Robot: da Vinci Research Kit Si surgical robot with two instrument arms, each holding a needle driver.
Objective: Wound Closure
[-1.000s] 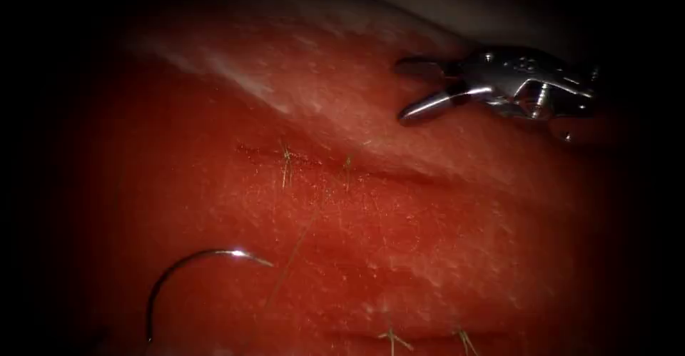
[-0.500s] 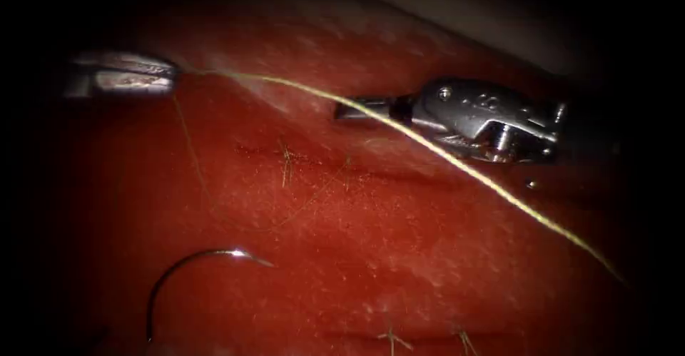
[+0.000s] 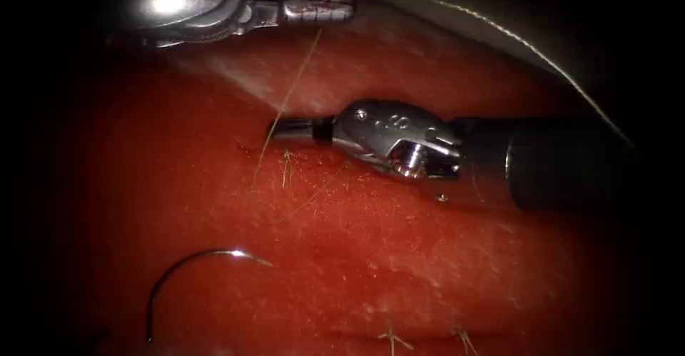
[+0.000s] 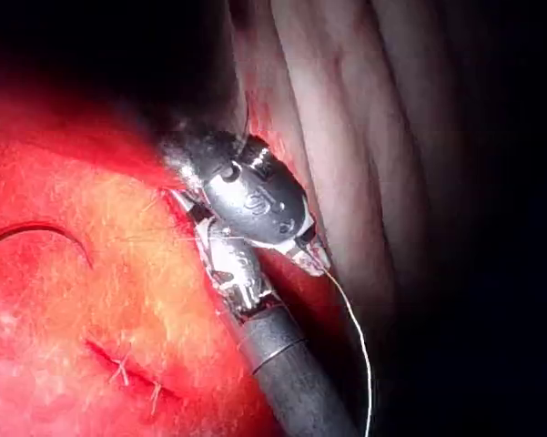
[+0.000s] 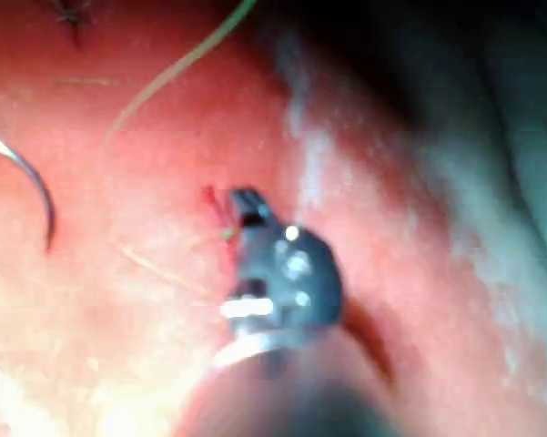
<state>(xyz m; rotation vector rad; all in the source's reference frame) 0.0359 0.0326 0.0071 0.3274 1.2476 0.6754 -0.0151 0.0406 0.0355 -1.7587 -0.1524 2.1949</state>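
Note:
The curved needle (image 3: 207, 254) lies free on the tissue (image 3: 399, 256) at lower left, held by neither tool; it is also seen as needle (image 4: 36, 229) and needle (image 5: 32, 177). My left tool (image 3: 342, 8) is at the upper left, jaws shut on the thread (image 3: 499, 28), which arcs off to the right. A second strand (image 3: 285, 99) drops from it to the stitched cut (image 3: 300, 160). My right tool (image 3: 275, 128) lies just above the cut with its jaws shut, tip against that strand; whether it pinches the strand I cannot tell. Left tool (image 4: 314, 259) and right tool (image 5: 241, 198) appear close up.
A second cut (image 3: 428, 338) with stitch ends runs along the near edge, seen also as stitched cut (image 4: 127, 373). Pale cloth (image 4: 373, 137) lies beyond the tissue's far edge. The right tool's dark shaft (image 3: 564, 163) crosses the right side.
The right tool's jaws went from open to shut and it moved left and down toward the cut. The left tool came in holding thread, then rose to the right. The needle stayed put.

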